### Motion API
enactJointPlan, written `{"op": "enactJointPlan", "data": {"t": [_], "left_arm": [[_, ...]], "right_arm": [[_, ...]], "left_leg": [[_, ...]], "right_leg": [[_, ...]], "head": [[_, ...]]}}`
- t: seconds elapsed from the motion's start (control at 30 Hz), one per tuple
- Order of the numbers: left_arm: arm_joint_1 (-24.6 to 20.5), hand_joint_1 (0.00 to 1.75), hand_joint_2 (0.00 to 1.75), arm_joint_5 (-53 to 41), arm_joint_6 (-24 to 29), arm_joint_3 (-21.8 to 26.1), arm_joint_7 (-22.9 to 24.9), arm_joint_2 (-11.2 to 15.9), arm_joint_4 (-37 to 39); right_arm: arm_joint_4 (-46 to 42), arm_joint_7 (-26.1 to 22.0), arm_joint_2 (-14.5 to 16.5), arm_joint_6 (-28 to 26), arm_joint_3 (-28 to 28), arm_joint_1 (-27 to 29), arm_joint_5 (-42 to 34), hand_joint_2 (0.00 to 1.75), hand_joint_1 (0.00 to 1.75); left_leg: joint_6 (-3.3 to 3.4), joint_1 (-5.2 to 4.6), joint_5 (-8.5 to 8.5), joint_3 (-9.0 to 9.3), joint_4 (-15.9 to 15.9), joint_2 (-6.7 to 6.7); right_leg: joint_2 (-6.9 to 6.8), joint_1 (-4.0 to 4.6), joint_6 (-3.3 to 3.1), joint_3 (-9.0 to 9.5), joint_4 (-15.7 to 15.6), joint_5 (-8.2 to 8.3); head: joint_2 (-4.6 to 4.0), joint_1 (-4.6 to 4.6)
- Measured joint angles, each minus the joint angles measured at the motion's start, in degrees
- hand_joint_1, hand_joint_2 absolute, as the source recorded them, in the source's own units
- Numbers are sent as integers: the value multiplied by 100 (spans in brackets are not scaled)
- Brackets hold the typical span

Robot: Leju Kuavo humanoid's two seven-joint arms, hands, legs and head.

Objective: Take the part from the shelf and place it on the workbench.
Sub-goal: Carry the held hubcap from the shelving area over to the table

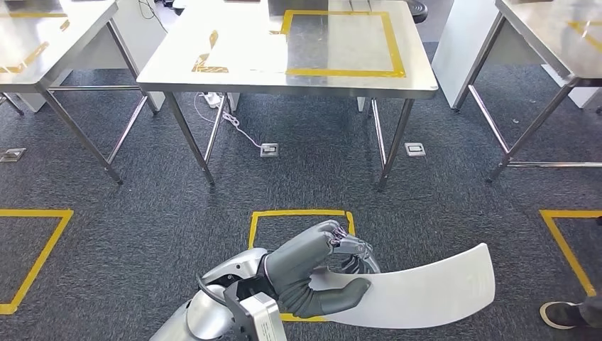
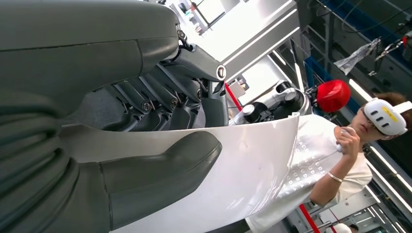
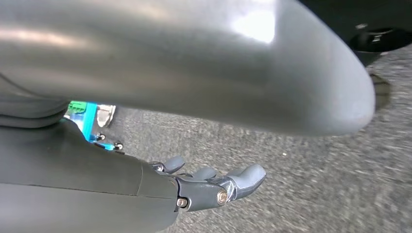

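My left hand [image 1: 317, 275] grips one end of the part [image 1: 429, 288], a long, curved white panel. It is held up well above the carpet and reaches out to my right. In the left wrist view the thumb [image 2: 158, 174] presses on the white part [image 2: 257, 165] and the darker fingers curl around its other side. The workbench [image 1: 284, 87], a steel table with a yellow taped rectangle [image 1: 342, 44] on top, stands ahead across the carpet. My right hand [image 3: 214, 187] hangs over the grey carpet, its fingers stretched out and holding nothing.
Steel tables stand at the far left [image 1: 50, 42] and far right [image 1: 554, 35]. Yellow tape squares [image 1: 302, 213] mark the carpet, and a white cable [image 1: 238, 128] and floor sockets lie under the workbench. A person [image 2: 330, 160] wearing a headset stands close on my right; their shoe [image 1: 561, 314] is at the floor's edge.
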Motion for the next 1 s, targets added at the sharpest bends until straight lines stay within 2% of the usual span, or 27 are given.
{"op": "enactJointPlan", "data": {"t": [0.03,0.13,0.17,0.2,0.23,0.3,0.33,0.37,0.4,0.43,0.47,0.5,0.53,0.6,0.67,0.7,0.73,0.8,0.83,0.87,0.9,0.97,1.0], "left_arm": [[-3,175,175,-4,-2,-1,4,-1,-2],[-10,175,175,-10,-9,-1,14,-21,-21],[-18,175,175,-10,-12,-1,12,-33,-32],[-33,175,175,-10,-14,-1,12,-44,-41],[-46,175,175,-12,-17,-1,15,-50,-44],[-58,175,175,-16,-21,-2,33,-54,-33],[-53,175,175,-22,-24,-2,49,-52,-26],[-50,175,175,-28,-24,-3,63,-51,-19],[-50,175,175,-35,-24,-3,75,-51,-14],[-51,175,175,-42,-24,-3,80,-52,-11],[-53,175,175,-46,-24,-3,82,-54,-8],[-55,175,175,-50,-24,-3,83,-55,-5],[-57,175,175,-54,-24,-3,85,-57,-4],[-63,175,175,-56,-24,-3,90,-60,-3],[-70,175,175,-57,-24,-3,91,-64,-7],[-78,175,175,-57,-24,-3,90,-65,-7],[-81,175,175,-57,-24,-3,90,-63,-7],[-74,175,175,-57,-24,-3,91,-50,-2],[-64,175,175,-57,-24,-3,92,-40,1],[-58,175,175,-57,-24,-3,93,-32,3],[-57,175,175,-57,-24,-3,93,-28,3],[-60,175,175,-57,-24,-3,93,-25,2],[-62,175,175,-57,-24,-4,93,-26,1]], "right_arm": [[1,9,8,-7,0,-6,1,0,0],[-1,40,9,5,0,-31,13,0,0],[-2,43,8,13,0,-36,16,0,0],[-4,43,7,14,0,-42,17,0,0],[-4,43,6,15,0,-39,17,0,0],[-4,48,6,15,0,-31,19,0,0],[-4,51,6,15,0,-21,22,0,0],[-4,54,5,15,0,-12,28,0,0],[-4,52,3,15,0,-5,34,0,0],[-4,48,0,15,0,-3,39,0,0],[-4,45,-6,15,0,-4,41,0,0],[-4,46,-11,15,0,-12,42,0,0],[-4,50,-16,15,0,-17,42,0,0],[-4,56,-21,15,0,-24,42,0,0],[-4,56,-21,15,0,-15,42,0,0],[-4,56,-22,15,0,-14,42,0,0],[-4,56,-22,15,0,-15,42,0,0],[-4,56,-22,15,0,-20,42,0,0],[-4,56,-22,14,0,-17,42,0,0],[-4,56,-22,14,0,-12,42,0,0],[-4,56,-22,14,0,-8,42,0,0],[-4,56,-23,15,0,-5,41,0,0],[-4,56,-24,15,0,-9,39,0,0]], "left_leg": [[21,-23,16,52,-140,-4],[61,-27,-83,143,-249,-21],[91,-11,-103,199,-293,-21],[115,8,-123,262,-337,-17],[136,17,-147,314,-365,-11],[166,11,-208,376,-378,-6],[173,5,-242,409,-377,-10],[177,-1,-276,452,-377,-16],[175,-6,-311,504,-376,-22],[167,-10,-349,558,-376,-26],[148,-22,-389,601,-372,-28],[123,-32,-427,629,-369,-28],[93,-40,-457,644,-369,-27],[31,-43,-493,661,-384,-25],[-36,-39,-542,673,-330,-20],[-74,-34,-622,620,-189,-18],[-110,-21,-748,499,65,-17],[-164,17,-1046,81,804,-17],[-180,34,-1105,-103,1085,-17],[-191,49,-1046,-199,1177,-16],[-201,63,-873,-179,1037,-15],[-220,86,-418,108,312,-13],[-201,89,-284,252,-15,-21]], "right_leg": [[4,0,33,11,-12,-31],[-11,-18,143,90,-89,-86],[-23,-18,174,92,-35,-125],[-32,-16,201,7,150,-201],[-41,-18,220,-177,462,-303],[-46,-15,249,-731,1229,-485],[-47,-14,253,-946,1444,-457],[-47,-11,249,-1061,1456,-310],[-48,-6,234,-1060,1252,-62],[-51,4,208,-964,881,239],[-59,25,172,-835,496,466],[-68,47,132,-727,189,608],[-76,69,94,-659,1,660],[-78,87,31,-626,-77,629],[-75,52,-21,-565,-122,632],[-76,30,-48,-527,-145,632],[-78,16,-68,-494,-159,625],[-79,11,-87,-460,-159,587],[-78,7,-82,-441,-157,566],[-77,0,-70,-415,-156,542],[-73,-12,-51,-382,-154,516],[-66,-34,10,-304,-145,451],[-60,-33,52,-280,-135,415]], "head": [[0,-1],[0,-10],[0,-4],[0,10],[0,25],[0,48],[0,51],[0,55],[0,59],[0,63],[0,66],[0,70],[0,72],[0,73],[0,66],[0,54],[0,41],[0,21],[0,19],[0,16],[0,15],[0,9],[0,1]]}}
